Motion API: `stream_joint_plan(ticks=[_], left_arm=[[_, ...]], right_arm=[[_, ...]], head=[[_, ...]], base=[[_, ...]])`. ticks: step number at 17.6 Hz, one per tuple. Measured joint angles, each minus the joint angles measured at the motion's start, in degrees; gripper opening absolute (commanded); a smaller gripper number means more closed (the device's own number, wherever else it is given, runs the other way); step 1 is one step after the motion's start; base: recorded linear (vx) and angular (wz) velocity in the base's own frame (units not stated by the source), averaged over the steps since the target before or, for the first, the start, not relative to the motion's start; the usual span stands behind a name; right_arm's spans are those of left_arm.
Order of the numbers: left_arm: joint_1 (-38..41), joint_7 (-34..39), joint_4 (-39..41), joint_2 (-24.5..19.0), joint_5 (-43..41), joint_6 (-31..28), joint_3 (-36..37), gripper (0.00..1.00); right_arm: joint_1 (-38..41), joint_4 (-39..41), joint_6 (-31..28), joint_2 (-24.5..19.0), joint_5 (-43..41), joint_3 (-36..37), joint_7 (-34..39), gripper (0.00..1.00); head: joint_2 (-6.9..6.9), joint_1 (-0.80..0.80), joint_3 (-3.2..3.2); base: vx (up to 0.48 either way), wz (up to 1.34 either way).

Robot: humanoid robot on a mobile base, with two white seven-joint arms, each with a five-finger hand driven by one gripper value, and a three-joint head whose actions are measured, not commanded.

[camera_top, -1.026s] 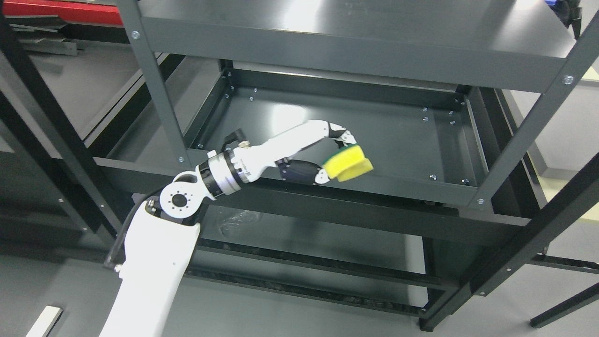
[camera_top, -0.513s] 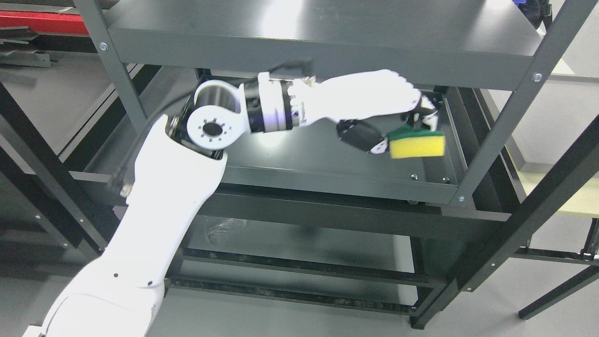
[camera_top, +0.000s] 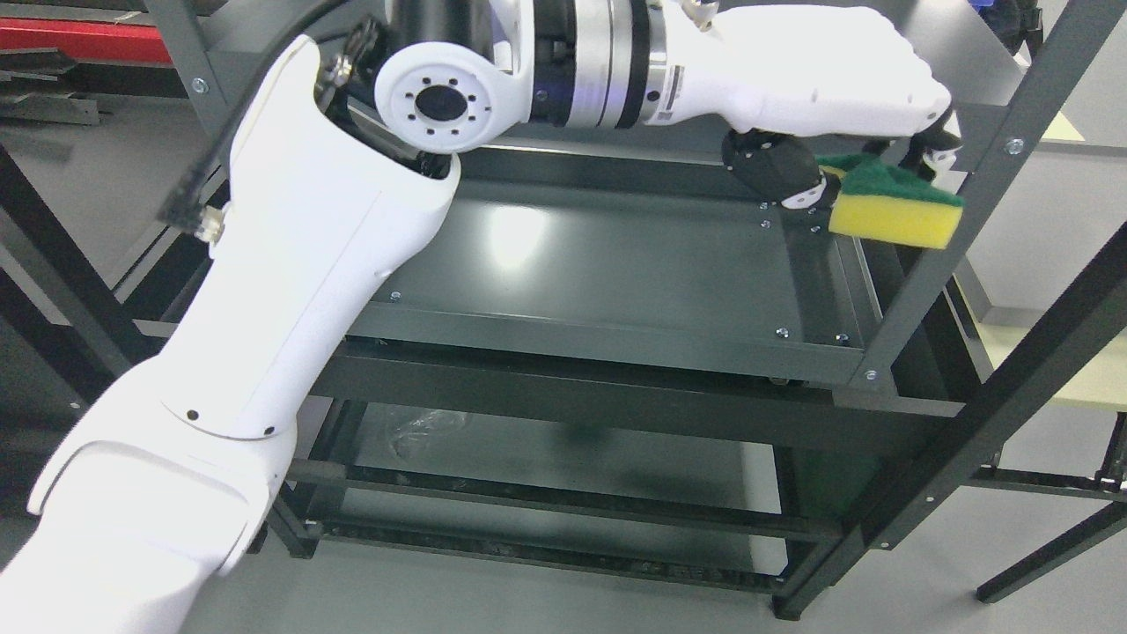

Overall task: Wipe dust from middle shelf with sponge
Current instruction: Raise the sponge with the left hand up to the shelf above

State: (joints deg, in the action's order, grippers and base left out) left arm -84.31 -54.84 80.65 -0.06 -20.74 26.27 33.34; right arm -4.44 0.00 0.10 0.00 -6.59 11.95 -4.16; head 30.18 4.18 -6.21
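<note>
— Where was the sponge (camera_top: pixel 894 214)?

— Clamped in the left robot hand (camera_top: pixel 836 97), up at the far right of the frame. The yellow block with its green scouring face on top stuck out to the right of the dark fingers (camera_top: pixel 775 167), which were curled around its left end.

— Was it on the middle shelf (camera_top: pixel 616 264)?

— It appeared above the shelf's far right corner, overlapping the right front post (camera_top: pixel 960 220) in the picture. Whether it touched the post or the shelf wall, I could not tell.

— And the arm?

— The left arm (camera_top: pixel 290 291) came in from the lower left, large and close to the camera, bent at the joint (camera_top: pixel 440 101) near the top, then ran right along the upper edge of the frame.

— Anything lying on the shelf?

— Only a bright glare patch (camera_top: pixel 515 233) on the dark metal. A lower shelf (camera_top: pixel 563 458) showed underneath.
</note>
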Motion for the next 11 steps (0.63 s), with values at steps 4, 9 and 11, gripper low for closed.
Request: stream_joint_plan(ticks=[4,9,11], left_arm=[[-4.2,-3.1,0.1,0.0,-3.5,4.8,0.3,0.01],[-6.2,-4.2,0.4,-1.9,-6.6,10.8,0.1,0.01],[-6.5,-4.3,0.5,-3.1,-7.1,11.8,-0.4,0.01]], right_arm=[[0.0,0.0,0.0,0.0,0.0,0.0,0.0,1.0],[0.0,0.0,0.0,0.0,0.0,0.0,0.0,1.0],[0.0,0.0,0.0,0.0,0.0,0.0,0.0,1.0]], head=[[0.0,0.0,0.0],[-0.01,0.0,0.0],[0.0,0.0,0.0]], base=[[0.0,0.0],[0.0,0.0],[0.0,0.0]])
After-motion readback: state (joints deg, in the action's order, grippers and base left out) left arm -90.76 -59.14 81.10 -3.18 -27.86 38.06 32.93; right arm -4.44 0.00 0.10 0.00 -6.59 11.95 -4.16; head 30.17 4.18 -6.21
